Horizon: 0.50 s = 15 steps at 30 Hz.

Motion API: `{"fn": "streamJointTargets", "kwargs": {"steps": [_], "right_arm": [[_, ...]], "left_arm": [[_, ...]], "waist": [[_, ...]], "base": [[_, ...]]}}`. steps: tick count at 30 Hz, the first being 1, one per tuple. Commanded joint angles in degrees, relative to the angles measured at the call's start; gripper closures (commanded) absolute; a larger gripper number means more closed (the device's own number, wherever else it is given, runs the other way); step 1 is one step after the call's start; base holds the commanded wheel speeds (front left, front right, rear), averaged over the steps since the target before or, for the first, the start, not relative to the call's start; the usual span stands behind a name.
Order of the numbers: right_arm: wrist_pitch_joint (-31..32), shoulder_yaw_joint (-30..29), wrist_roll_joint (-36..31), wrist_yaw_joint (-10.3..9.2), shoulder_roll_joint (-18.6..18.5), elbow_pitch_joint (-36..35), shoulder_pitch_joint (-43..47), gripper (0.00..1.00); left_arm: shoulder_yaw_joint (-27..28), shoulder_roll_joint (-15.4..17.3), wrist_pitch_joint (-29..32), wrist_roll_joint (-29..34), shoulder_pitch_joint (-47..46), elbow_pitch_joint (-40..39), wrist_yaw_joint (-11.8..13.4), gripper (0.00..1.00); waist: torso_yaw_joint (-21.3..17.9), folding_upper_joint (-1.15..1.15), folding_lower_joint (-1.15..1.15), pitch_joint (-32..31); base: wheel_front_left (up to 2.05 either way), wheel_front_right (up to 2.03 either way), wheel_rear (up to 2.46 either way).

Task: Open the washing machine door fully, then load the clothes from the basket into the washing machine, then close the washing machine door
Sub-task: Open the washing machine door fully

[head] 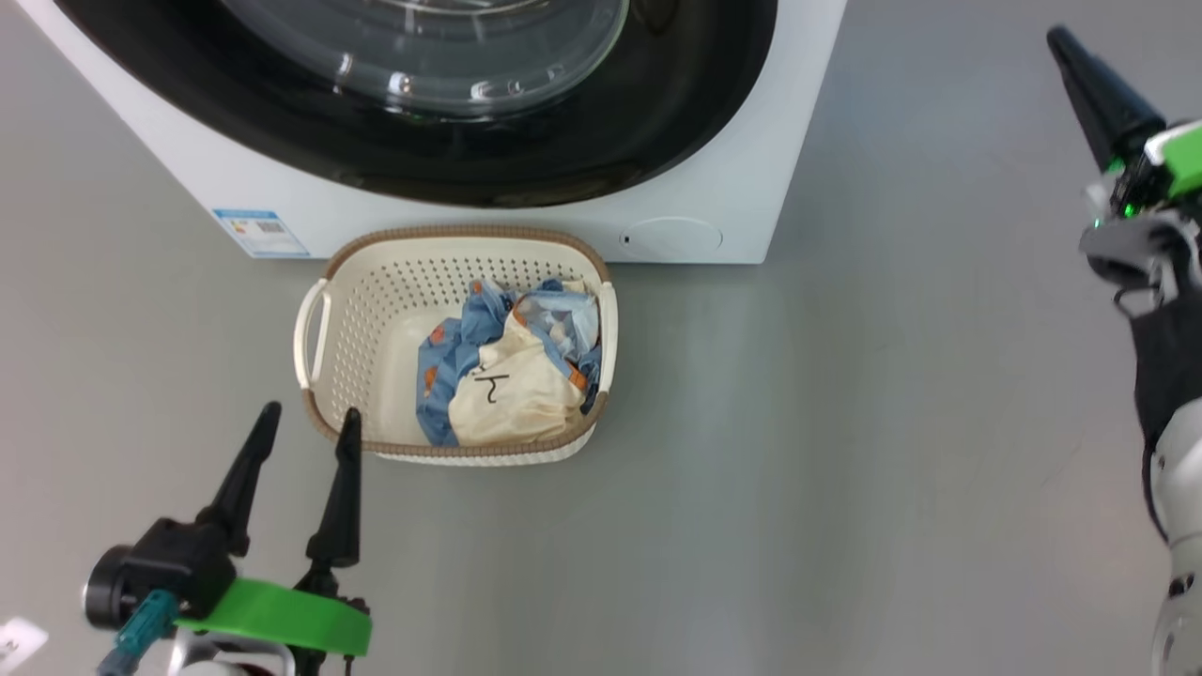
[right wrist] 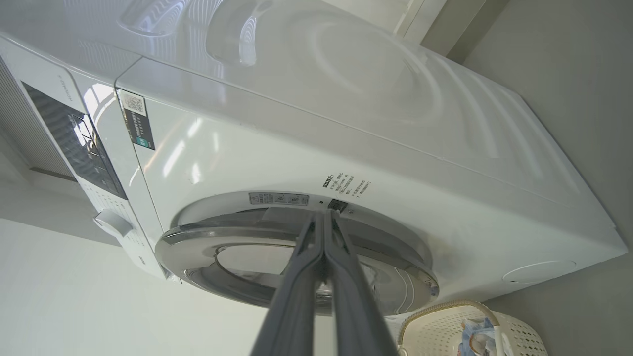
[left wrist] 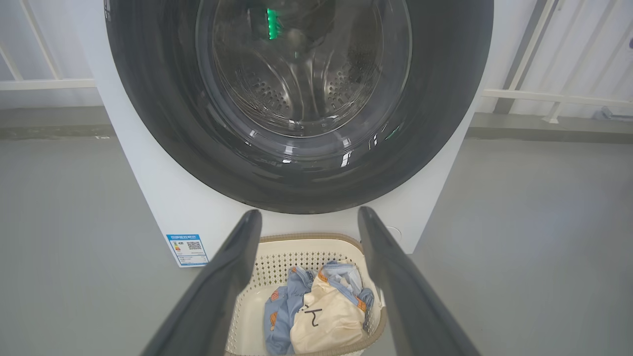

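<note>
The white washing machine point(head: 742, 178) stands at the top of the head view, its round glossy black door point(head: 657, 131) facing me. On the floor just in front is the cream basket point(head: 460, 232), holding the clothes point(head: 512, 376): a blue printed piece and a cream one. My left gripper point(head: 310, 413) is open by the basket's near left corner, and its wrist view shows the door point(left wrist: 148, 123) and clothes point(left wrist: 316, 316). My right gripper point(head: 1061, 38) is shut and empty. In its own view, the right gripper point(right wrist: 324, 213) has its tips lined up from a distance with the door's point(right wrist: 198, 242) rim, beside a small dark latch slot.
A blue label sticker point(head: 260, 232) and a round flap point(head: 671, 237) mark the machine's lower front. The control panel point(right wrist: 84, 143) and a knob point(right wrist: 113, 223) sit at the machine's top. Grey floor spreads on both sides. A white railing point(left wrist: 544, 96) runs behind.
</note>
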Motion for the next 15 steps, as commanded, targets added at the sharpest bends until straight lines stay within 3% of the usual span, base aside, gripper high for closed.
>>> {"fn": "streamJointTargets", "kwargs": {"steps": [1,8,15], "right_arm": [[1.7,0.19,0.61,-0.05,-0.35,-0.51,-3.0,1.0],[7.61,-0.33,0.32,-0.05,-1.35,5.25,-11.73,1.0],[9.17,-0.4,-1.09,-0.05,-0.83,7.46,-18.28,1.0]], "left_arm": [[1.1,0.71,-0.36,-0.81,-2.18,-1.81,0.38,0.0],[-2.08,0.71,-0.36,-2.24,-4.39,-2.56,1.35,0.0],[-3.6,0.71,-0.36,-3.04,-6.5,-4.28,2.31,0.0]], "waist": [[1.13,0.0,-0.01,1.82],[3.04,0.0,-0.01,5.96],[4.52,0.0,-0.01,9.62]], "base": [[0.0,0.0,0.0],[0.0,0.0,0.0],[0.0,0.0,0.0]]}}
